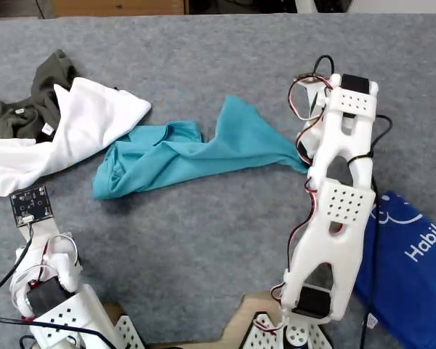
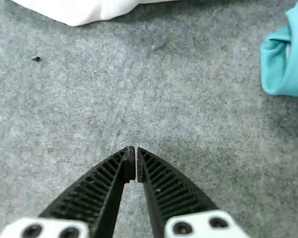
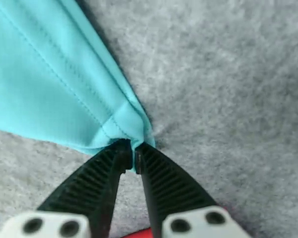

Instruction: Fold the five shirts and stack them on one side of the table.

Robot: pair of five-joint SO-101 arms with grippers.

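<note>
A teal shirt [image 1: 196, 153] lies crumpled across the middle of the grey table. Its right corner [image 3: 124, 124] is pinched in my right gripper [image 3: 134, 151], which is shut on the cloth; in the high view that gripper [image 1: 305, 161] sits at the shirt's right tip. A white shirt [image 1: 65, 134] lies at the left, partly over a dark olive shirt [image 1: 36, 98]. A blue bag [image 1: 410, 276] lies at the right edge under the right arm. My left gripper [image 2: 135, 166] is shut on nothing, low over bare cloth near the front left, with the teal shirt's edge [image 2: 288, 59] farther off.
The grey table cover [image 1: 203, 240] is bare in front of the teal shirt. A small black board [image 1: 30, 205] on the left arm sits at the front left. The arm bases stand along the front edge.
</note>
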